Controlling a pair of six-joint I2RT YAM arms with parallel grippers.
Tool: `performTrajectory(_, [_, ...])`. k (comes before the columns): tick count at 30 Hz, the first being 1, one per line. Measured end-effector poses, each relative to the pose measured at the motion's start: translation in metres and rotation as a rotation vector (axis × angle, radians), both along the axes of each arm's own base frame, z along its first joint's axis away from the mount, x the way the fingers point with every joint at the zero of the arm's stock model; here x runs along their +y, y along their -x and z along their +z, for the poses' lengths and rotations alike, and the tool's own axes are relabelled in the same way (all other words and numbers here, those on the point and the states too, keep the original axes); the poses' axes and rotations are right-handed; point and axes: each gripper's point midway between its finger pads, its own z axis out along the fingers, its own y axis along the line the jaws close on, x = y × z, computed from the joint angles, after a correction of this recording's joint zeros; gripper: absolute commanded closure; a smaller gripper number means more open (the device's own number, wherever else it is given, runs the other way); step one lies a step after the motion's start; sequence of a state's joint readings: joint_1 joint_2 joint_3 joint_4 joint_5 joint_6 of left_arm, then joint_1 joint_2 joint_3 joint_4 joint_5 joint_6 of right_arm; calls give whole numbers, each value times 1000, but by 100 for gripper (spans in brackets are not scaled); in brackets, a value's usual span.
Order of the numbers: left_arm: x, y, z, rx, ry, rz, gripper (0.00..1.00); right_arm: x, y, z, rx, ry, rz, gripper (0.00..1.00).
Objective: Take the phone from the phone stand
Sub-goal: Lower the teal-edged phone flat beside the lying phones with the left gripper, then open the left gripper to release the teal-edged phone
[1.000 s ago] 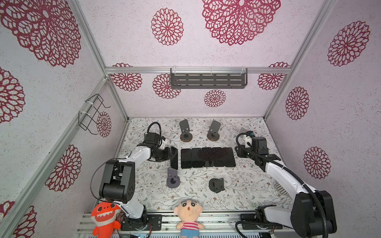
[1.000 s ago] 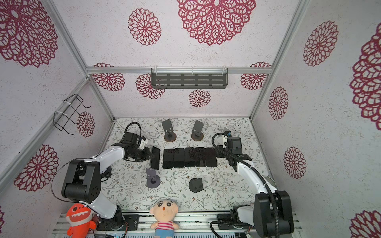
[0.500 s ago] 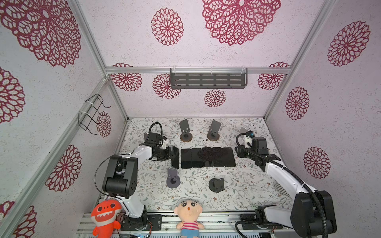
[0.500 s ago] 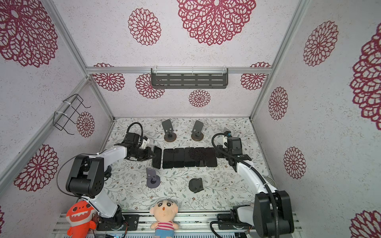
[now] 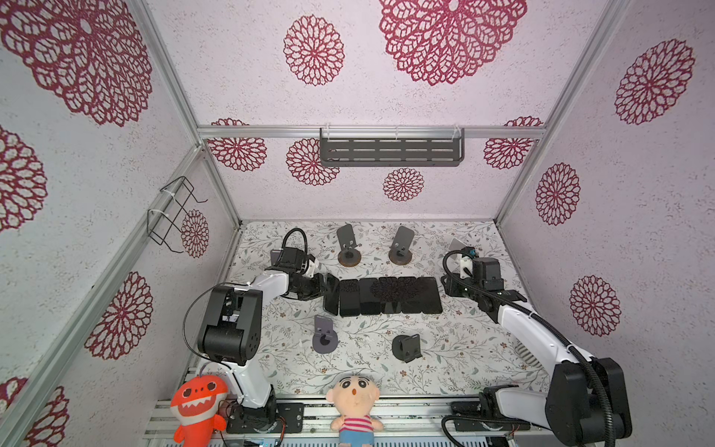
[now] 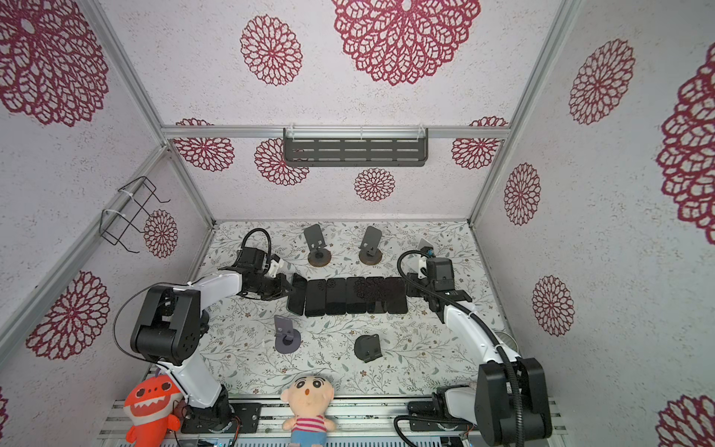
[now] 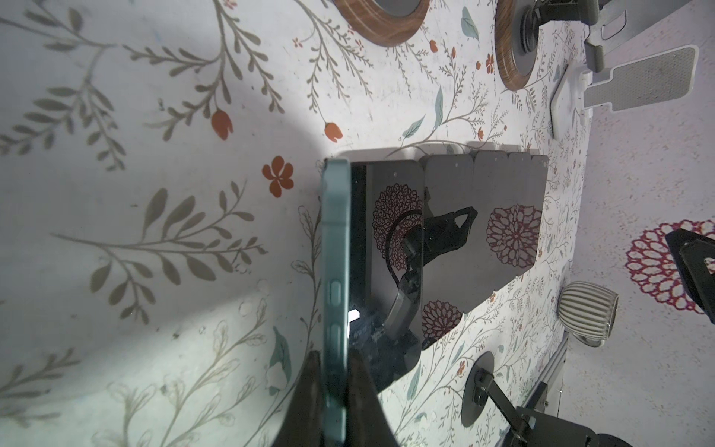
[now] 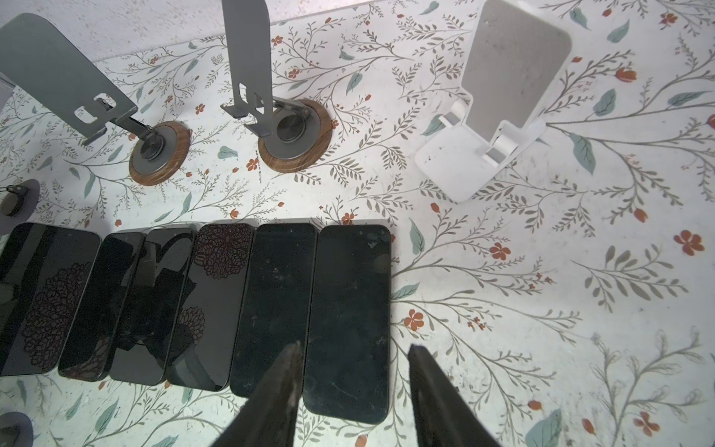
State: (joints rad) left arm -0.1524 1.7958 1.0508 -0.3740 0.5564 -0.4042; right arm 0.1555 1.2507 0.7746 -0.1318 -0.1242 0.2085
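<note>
Pinched between the narrow-set jaws of the left gripper (image 7: 334,381): a teal-edged phone (image 7: 336,251), caught across its thin body near one end. Stands on its long edge, a little tilted, dark face turned right, at the left end of a row of dark phones (image 5: 390,296) lying flat side by side at mid-table. Sits just beside the nearest flat one; touching or apart, cannot tell. Lies well apart from every stand: a wood-based stand (image 5: 349,249) and a second wood-based stand (image 5: 401,247) beyond the row on the far side, a white stand (image 8: 499,100) at the far right, a grey stand (image 5: 324,338) and a black stand (image 5: 406,347) on the near side.

Over the right end of the row, the right gripper (image 8: 354,367), jaws half spread and closed on nothing. Straddles the width of the last phone (image 8: 348,321): one fingertip above the seam with its neighbour, the other just past the right edge. Contact with the glass: cannot tell.
</note>
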Motion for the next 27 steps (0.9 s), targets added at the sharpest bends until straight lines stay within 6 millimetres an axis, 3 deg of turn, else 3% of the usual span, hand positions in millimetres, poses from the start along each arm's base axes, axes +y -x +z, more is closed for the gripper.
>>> performTrajectory(7, [-2,-5,-3,6,16,11,98,0,0,0,-1,4,4,51])
performTrajectory(19, [0,-4,-12,24,-9,18,65,0,0,0,-1,4,4,51])
performTrajectory(27, [4,-1,-18,34,-42,18,36,0,0,0,-1,4,4,51])
